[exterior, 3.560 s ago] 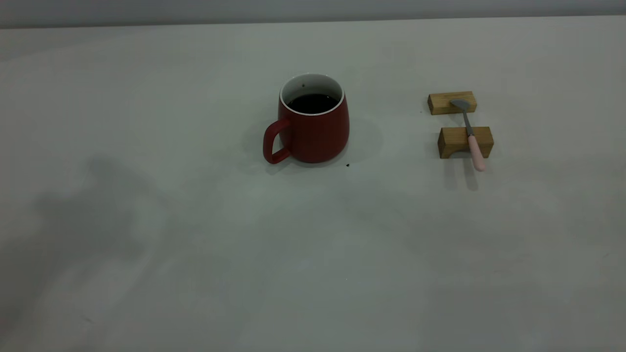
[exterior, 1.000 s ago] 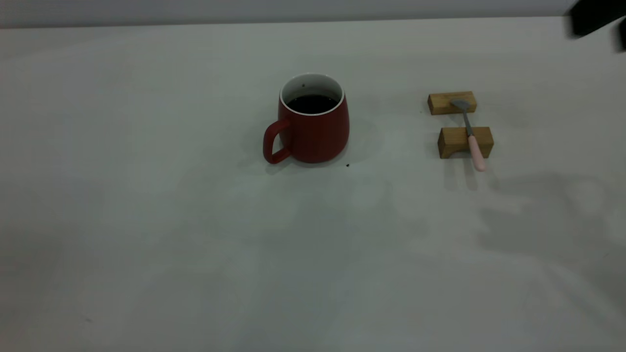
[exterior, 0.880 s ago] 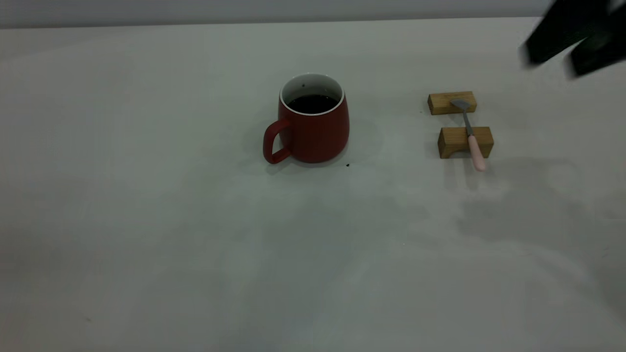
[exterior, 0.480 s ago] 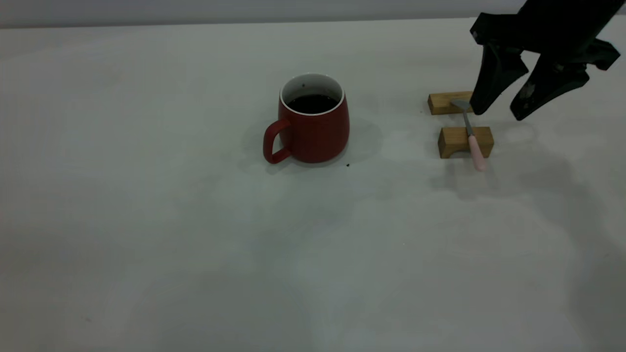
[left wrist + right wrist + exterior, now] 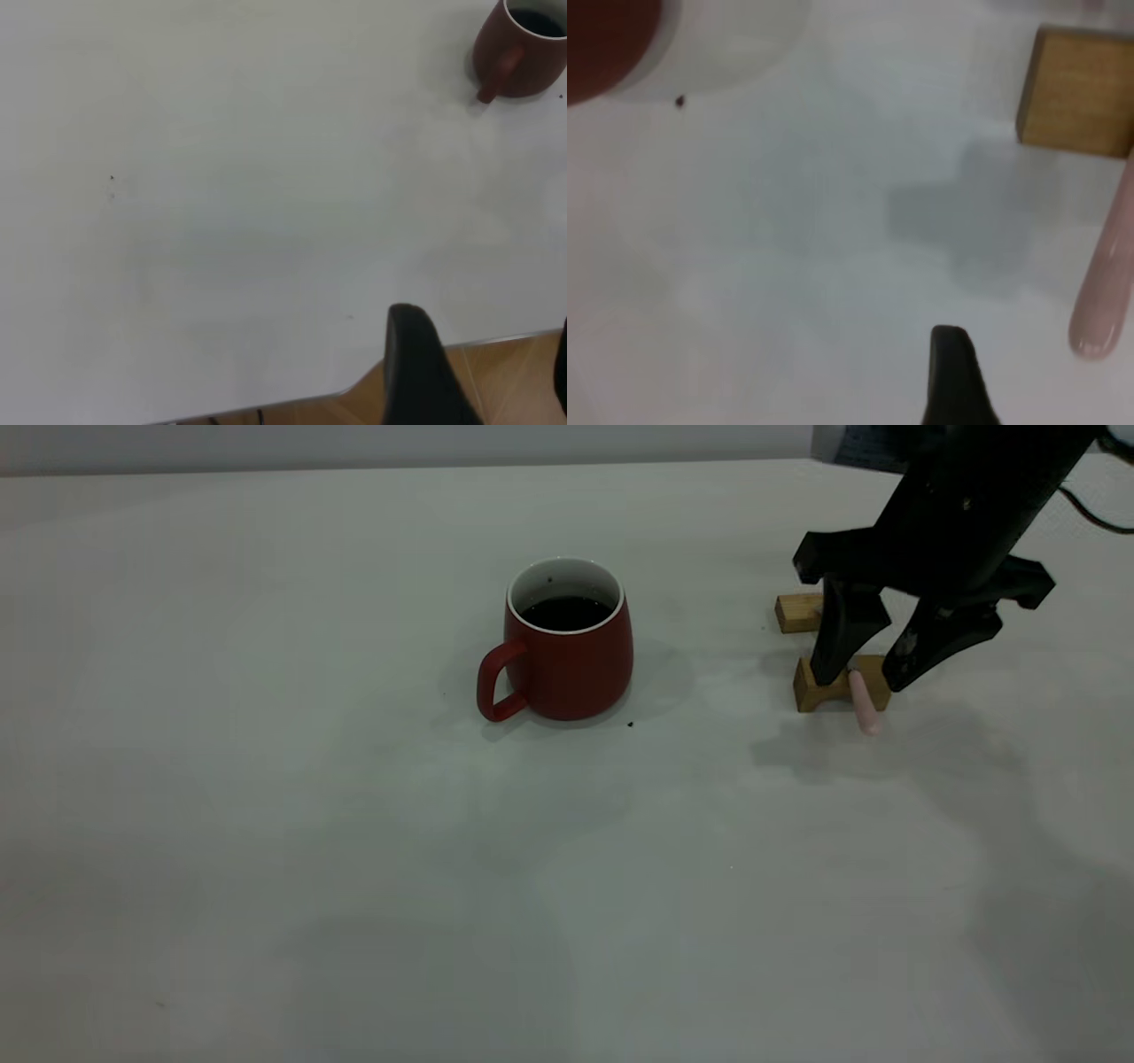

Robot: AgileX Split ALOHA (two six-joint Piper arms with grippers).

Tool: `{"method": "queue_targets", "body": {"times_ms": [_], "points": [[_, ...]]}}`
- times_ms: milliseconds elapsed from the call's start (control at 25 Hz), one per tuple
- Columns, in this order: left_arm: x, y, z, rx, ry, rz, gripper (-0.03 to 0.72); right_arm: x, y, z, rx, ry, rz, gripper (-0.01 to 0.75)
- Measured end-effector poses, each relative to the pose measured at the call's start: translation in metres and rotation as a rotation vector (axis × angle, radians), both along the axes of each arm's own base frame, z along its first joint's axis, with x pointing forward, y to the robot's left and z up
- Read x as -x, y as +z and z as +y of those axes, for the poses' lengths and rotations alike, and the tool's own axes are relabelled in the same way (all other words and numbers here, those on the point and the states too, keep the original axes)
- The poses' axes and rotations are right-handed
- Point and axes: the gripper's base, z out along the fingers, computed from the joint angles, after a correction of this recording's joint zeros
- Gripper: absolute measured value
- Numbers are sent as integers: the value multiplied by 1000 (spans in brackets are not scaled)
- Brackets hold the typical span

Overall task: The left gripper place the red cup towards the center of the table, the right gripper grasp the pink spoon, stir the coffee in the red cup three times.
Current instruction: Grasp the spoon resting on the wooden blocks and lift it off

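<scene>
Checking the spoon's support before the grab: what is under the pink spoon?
The pink spoon lies on a wooden block, its handle end jutting past it over the table. The open right gripper straddles it, hiding its neck, bowl and most of the far block.

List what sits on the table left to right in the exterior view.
red cup holding coffee → two wooden blocks carrying the pink spoon, right tool open astride it. Blocks, spoon and tool overlap, so no order among them.
</scene>
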Motion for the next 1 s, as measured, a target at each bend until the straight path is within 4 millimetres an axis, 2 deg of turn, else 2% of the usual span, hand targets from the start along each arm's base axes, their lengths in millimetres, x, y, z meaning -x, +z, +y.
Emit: {"method": "queue_targets", "body": {"times_ms": [720, 1000], "points": [[0, 0, 0, 0, 0, 0, 446, -3, -44, -5, 57, -14, -31, 535], [0, 0, 0, 0, 0, 0, 446, -2, -53, -6, 64, -12, -15, 452]]}}
